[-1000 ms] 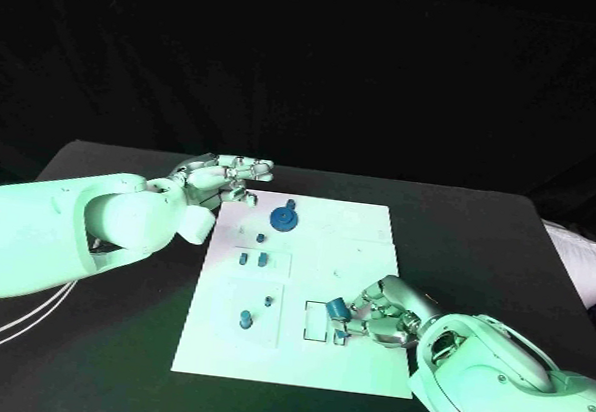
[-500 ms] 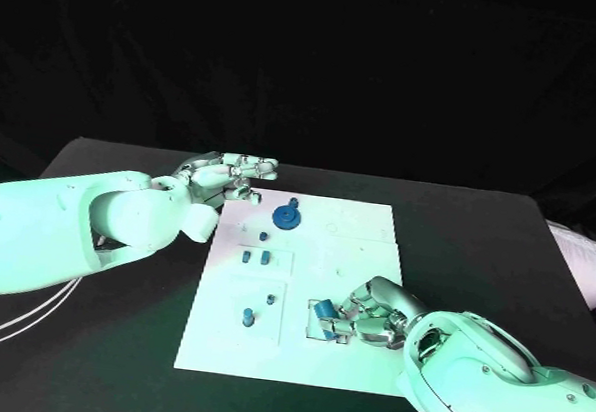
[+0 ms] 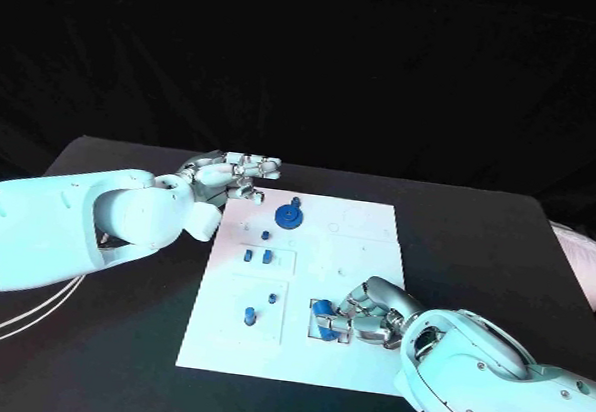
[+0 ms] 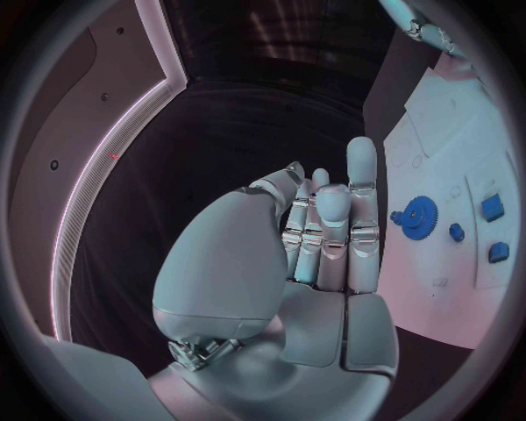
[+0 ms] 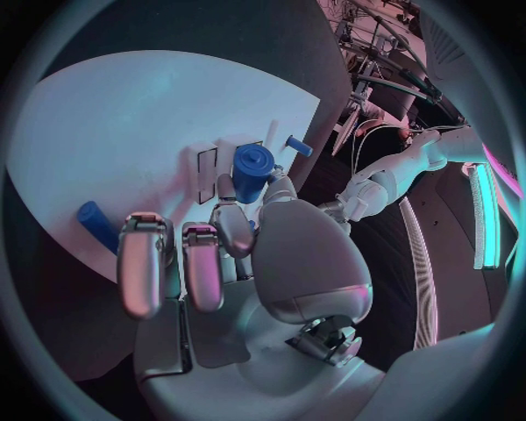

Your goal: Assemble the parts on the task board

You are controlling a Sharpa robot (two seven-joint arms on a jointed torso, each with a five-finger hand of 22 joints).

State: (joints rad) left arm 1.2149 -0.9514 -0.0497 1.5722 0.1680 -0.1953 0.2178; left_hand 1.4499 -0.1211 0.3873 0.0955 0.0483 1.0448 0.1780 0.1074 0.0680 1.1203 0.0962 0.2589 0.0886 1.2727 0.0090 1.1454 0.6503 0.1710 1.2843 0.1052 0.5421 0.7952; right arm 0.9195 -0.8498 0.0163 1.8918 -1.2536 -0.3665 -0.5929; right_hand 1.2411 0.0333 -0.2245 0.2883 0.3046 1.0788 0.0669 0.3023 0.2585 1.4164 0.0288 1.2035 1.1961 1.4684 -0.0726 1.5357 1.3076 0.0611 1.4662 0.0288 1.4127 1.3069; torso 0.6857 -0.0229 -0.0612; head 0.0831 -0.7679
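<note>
- Seating a blue peg (image 5: 252, 172) into the white board (image 3: 352, 363) looked like the step in hand; the right robot hand (image 3: 367, 318) was down at the board's near right part, close to its right edge, beside a small rectangular outline there.
- That right robot hand pinched the peg between thumb and fingers, as the right wrist view showed; the other fingers (image 5: 145, 272) reached out over the board, past a second small blue piece (image 5: 96, 224) lying flat on it.
- The peg was a short cylinder; its long axis seemed tilted rather than upright, its round end face pointing away from the palm towards the board's left side. Whether it already sat in the outline I could not tell.
- The next move, in my judgement, called for laying the peg flat into the rectangular outline, then letting go without dragging it.
- The left robot hand (image 3: 229, 174) hovered off the board's far left corner over the black worktop (image 3: 484, 237), holding nothing, its fingers straight and close together.
- A blue gear (image 3: 289, 215) lay near the board's far edge, with smaller blue pieces (image 3: 258, 257) along the left half; those seemed left for later.
</note>
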